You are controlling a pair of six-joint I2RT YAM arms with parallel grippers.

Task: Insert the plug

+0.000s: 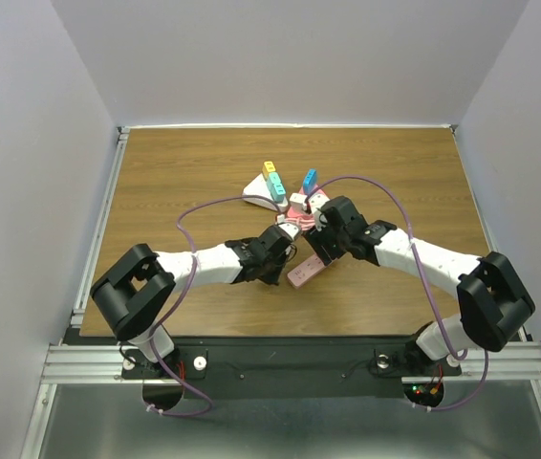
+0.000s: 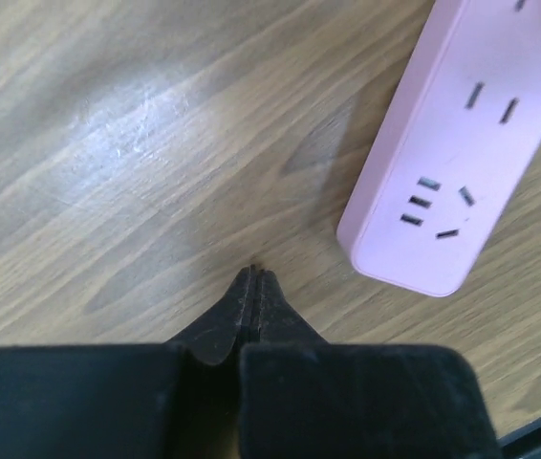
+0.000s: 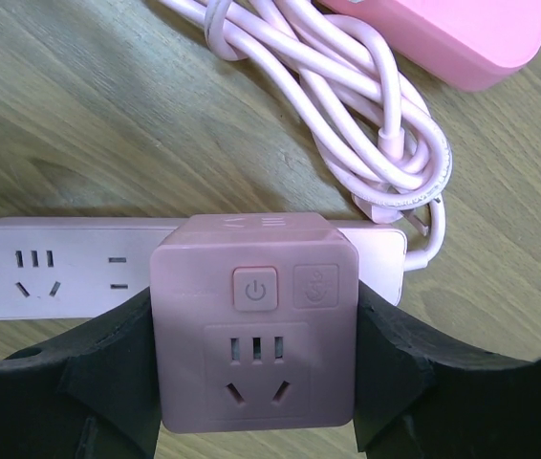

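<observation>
My right gripper (image 3: pixel 256 387) is shut on a pink cube plug adapter (image 3: pixel 256 316) with a power button and sockets on its face. It holds the cube over the right part of the pink power strip (image 3: pixel 51 268), which lies flat on the wooden table; I cannot tell whether they touch. The strip also shows in the top view (image 1: pixel 307 272) and in the left wrist view (image 2: pixel 452 153). My left gripper (image 2: pixel 254 277) is shut and empty, its tips on the table just left of the strip's near end. In the top view only the right (image 1: pixel 326 239) gripper is over the strip.
The strip's coiled pink cable (image 3: pixel 347 105) lies just beyond the cube, with another pink block (image 3: pixel 462 38) behind it. Farther back are a white wedge (image 1: pixel 263 191), teal and yellow adapters (image 1: pixel 273 180) and a blue plug (image 1: pixel 310 178).
</observation>
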